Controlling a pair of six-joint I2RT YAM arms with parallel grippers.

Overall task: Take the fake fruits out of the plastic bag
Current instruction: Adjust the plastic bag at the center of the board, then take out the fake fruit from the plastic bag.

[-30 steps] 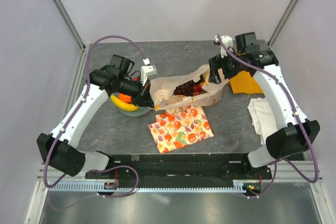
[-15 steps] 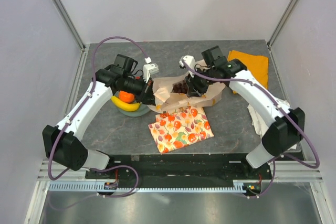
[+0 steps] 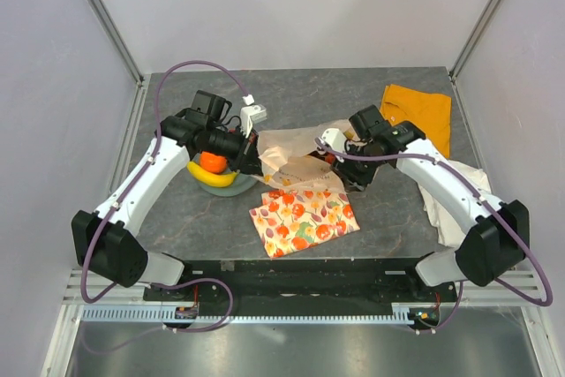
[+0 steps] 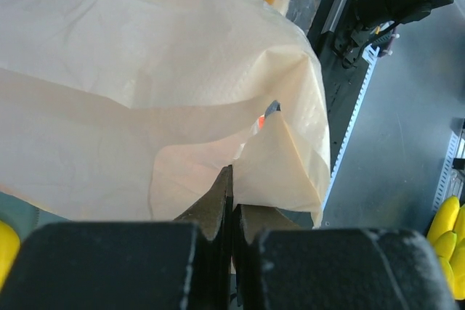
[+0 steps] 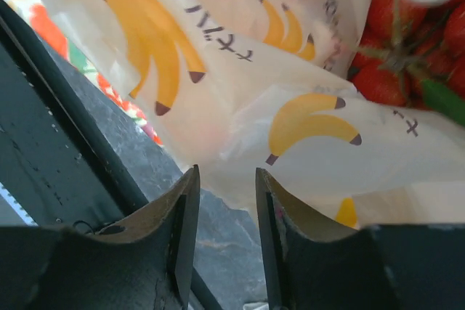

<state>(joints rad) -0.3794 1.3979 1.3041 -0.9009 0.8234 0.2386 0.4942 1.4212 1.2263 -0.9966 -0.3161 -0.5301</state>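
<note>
The plastic bag (image 3: pixel 296 149) lies crumpled mid-table, cream with banana prints (image 5: pixel 305 125). My left gripper (image 3: pixel 252 163) is shut on the bag's left edge, with thin film pinched between the fingers (image 4: pixel 231 183). My right gripper (image 3: pixel 351 176) is open at the bag's near right side, its tips (image 5: pixel 225 179) just short of the film and holding nothing. Red fake fruits with green stems (image 5: pixel 407 41) show inside the bag, and a bit of red shows from above (image 3: pixel 328 157). A banana (image 3: pixel 212 178) and an orange (image 3: pixel 210 162) sit in a grey-green bowl (image 3: pixel 231 188) left of the bag.
A flat fruit-patterned cloth (image 3: pixel 305 216) lies just in front of the bag. An orange cloth (image 3: pixel 419 112) lies at the back right, a white cloth (image 3: pixel 455 196) at the right edge. The black front rail (image 5: pixel 43 128) is some way in front of the right gripper.
My right arm reached in over the bag's mouth, then pulled back to the bag's near right side. The bag has sagged flatter. The left gripper has kept its hold.
</note>
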